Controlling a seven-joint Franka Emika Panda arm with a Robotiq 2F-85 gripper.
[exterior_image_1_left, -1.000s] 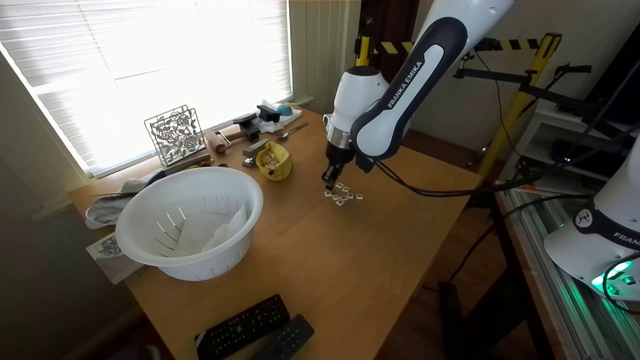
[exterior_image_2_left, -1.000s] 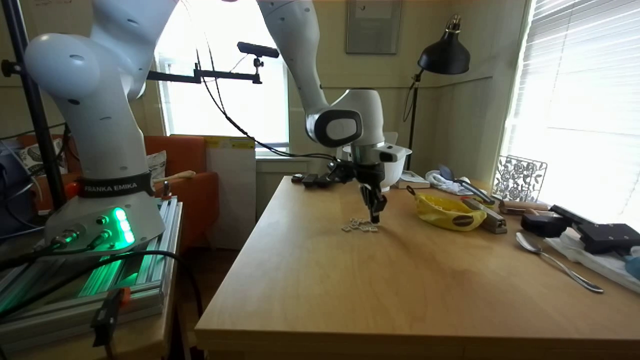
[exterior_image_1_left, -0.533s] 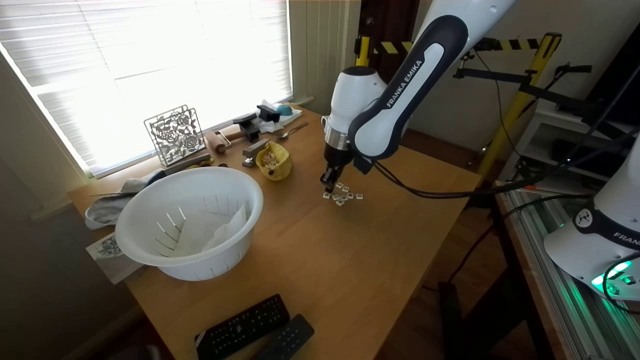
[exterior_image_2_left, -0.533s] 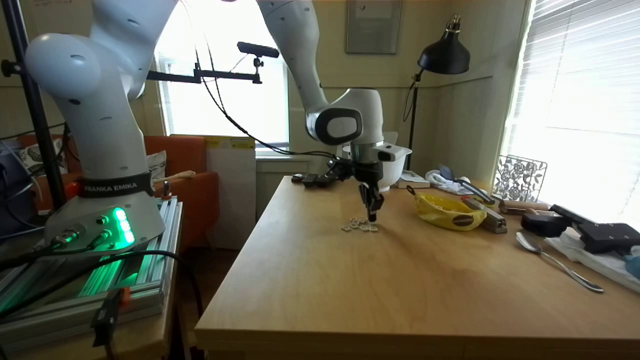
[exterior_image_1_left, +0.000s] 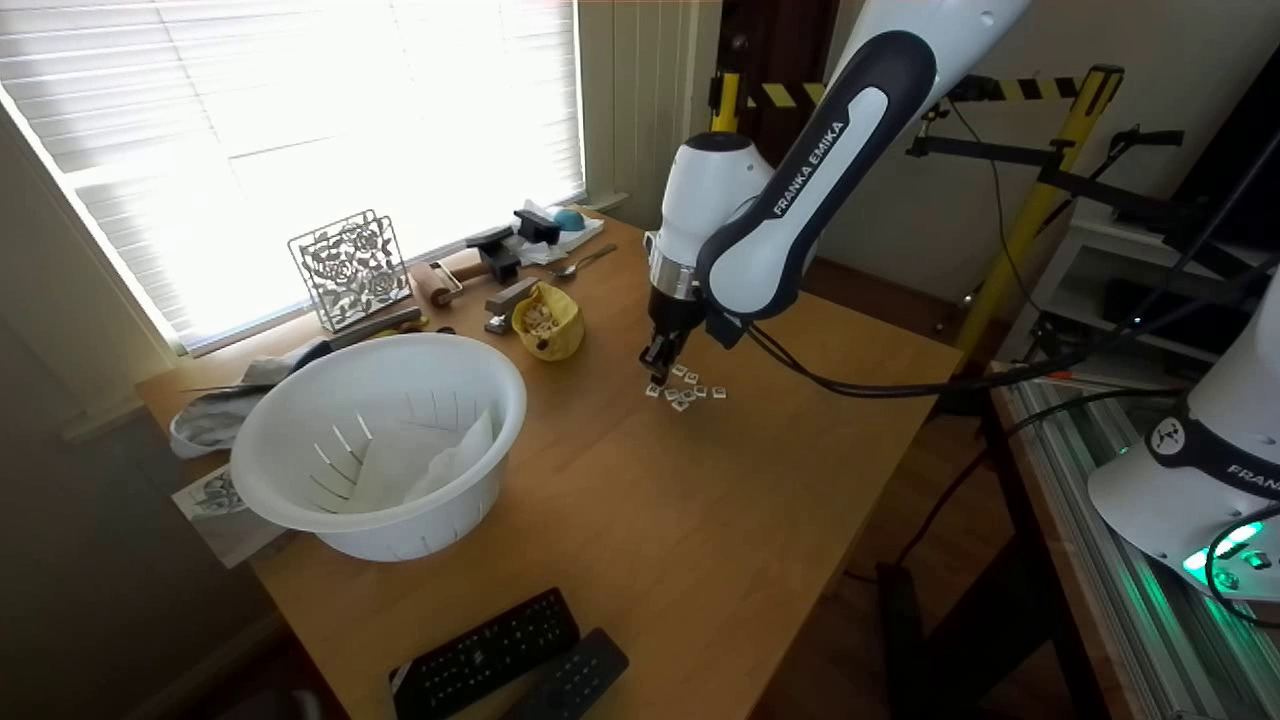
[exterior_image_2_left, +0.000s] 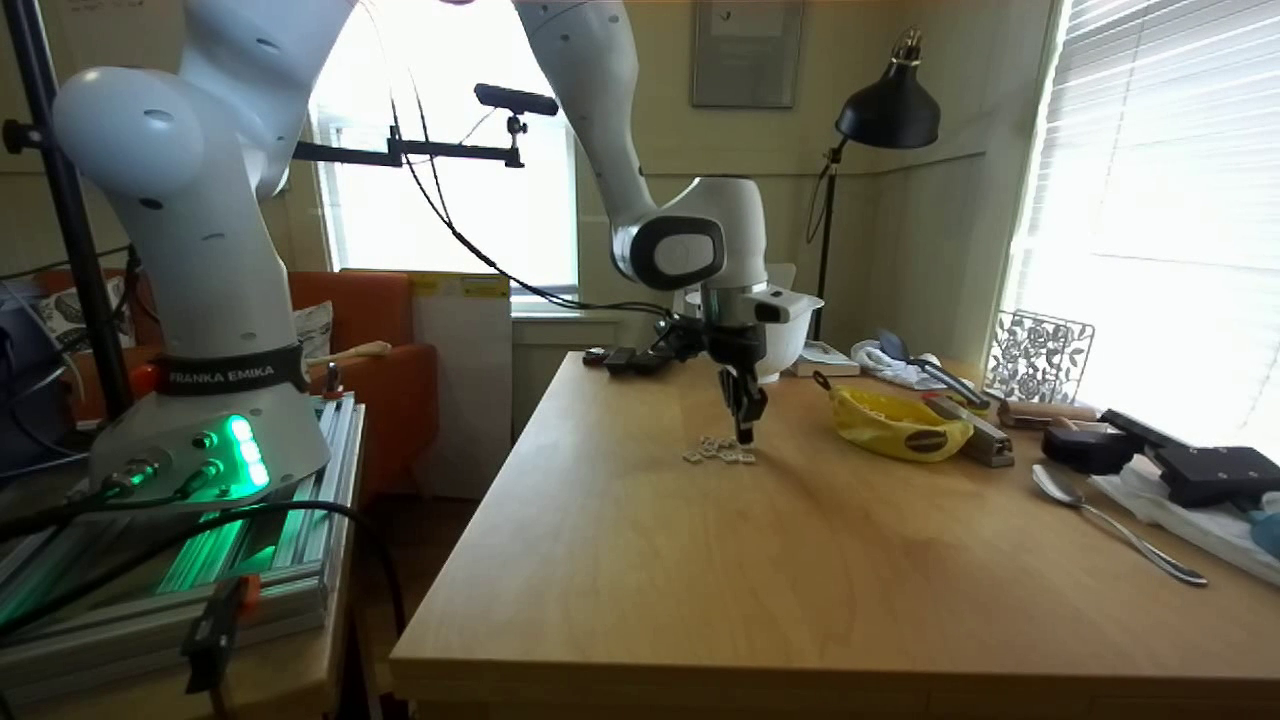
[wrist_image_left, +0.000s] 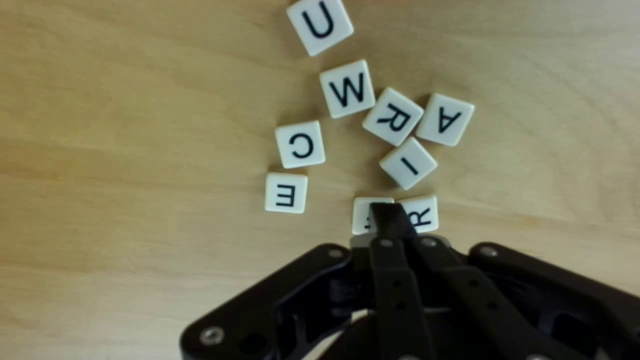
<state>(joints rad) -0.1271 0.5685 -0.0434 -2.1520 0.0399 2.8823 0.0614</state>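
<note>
Letter tiles (wrist_image_left: 392, 117): lying face up in a loose cluster on the table (exterior_image_2_left: 750, 570), showing no lift anywhere. Comparing with a second ago: seeing a small shift of the claw (wrist_image_left: 392, 219) and, in an exterior view, a slight slide of the nearest tile (exterior_image_1_left: 653, 391) along with it. Seeing almost no movement over the last half second. Reading that as nudging along the table rather than picking up, now likely holding position.

Claw check: pointing down with jaws pressed together, showing no gap, gripping nothing that the wrist view is showing. Relative position: finding a half-covered tile (wrist_image_left: 360, 215) and an R tile (wrist_image_left: 424, 217) right at the tip, partly hidden by it; not managing to tell touching from hovering. Finding the I tile (wrist_image_left: 408, 163) near, just past that pair, the E tile (wrist_image_left: 286, 193) off to one side, the U tile (wrist_image_left: 320, 25) farthest out. Also spotting a yellow pouch (exterior_image_2_left: 880, 432) in both exterior views, near the cluster but apart from it.
</note>
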